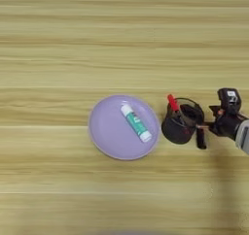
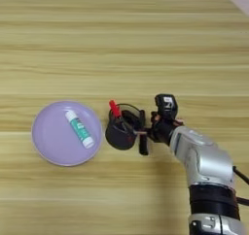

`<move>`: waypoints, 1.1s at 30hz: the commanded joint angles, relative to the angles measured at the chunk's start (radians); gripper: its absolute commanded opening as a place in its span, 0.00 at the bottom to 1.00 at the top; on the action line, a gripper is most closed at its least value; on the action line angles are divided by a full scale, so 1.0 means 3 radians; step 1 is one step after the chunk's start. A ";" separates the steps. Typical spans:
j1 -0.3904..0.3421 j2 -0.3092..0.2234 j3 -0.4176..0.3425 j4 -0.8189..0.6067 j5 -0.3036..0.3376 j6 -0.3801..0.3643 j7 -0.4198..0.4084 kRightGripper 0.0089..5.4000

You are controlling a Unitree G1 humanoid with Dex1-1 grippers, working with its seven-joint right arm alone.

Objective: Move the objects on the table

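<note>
Hovering just right of the mesh pen cup (image 2: 121,131), right gripper (image 2: 142,133) fingers spread, gripping nothing; red-capped pen (image 2: 115,110) seemingly already inside, marker unidentifiable, purple plate (image 2: 48,146) holding a tube (image 2: 79,129).

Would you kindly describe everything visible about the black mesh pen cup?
The pen cup is small, round, black, seemingly wire mesh, and stands on the wooden table just right of the purple plate. A red-capped pen leans out at its upper left. The right claw is at its right rim, the cup's black handle outside the wall.
</note>
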 commanded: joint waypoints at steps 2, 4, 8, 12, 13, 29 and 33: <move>-0.0163 -0.0126 -0.0094 -0.0188 0.0037 -0.0128 -0.0049 0.99; -0.0167 -0.0122 -0.0105 -0.0197 0.0038 -0.0129 -0.0047 0.99; -0.0181 -0.0124 -0.0129 -0.0212 0.0047 -0.0125 -0.0045 0.99; -0.0153 -0.0116 -0.0126 -0.0262 0.0030 -0.0253 -0.0015 0.99; -0.0112 -0.0116 -0.0109 -0.0329 0.0019 -0.0296 0.0003 0.99; 0.0213 0.0004 0.0221 -0.0834 -0.0088 -0.0914 0.0219 0.99; 0.0186 0.0018 0.0332 -0.0799 -0.0146 -0.0972 0.0208 0.99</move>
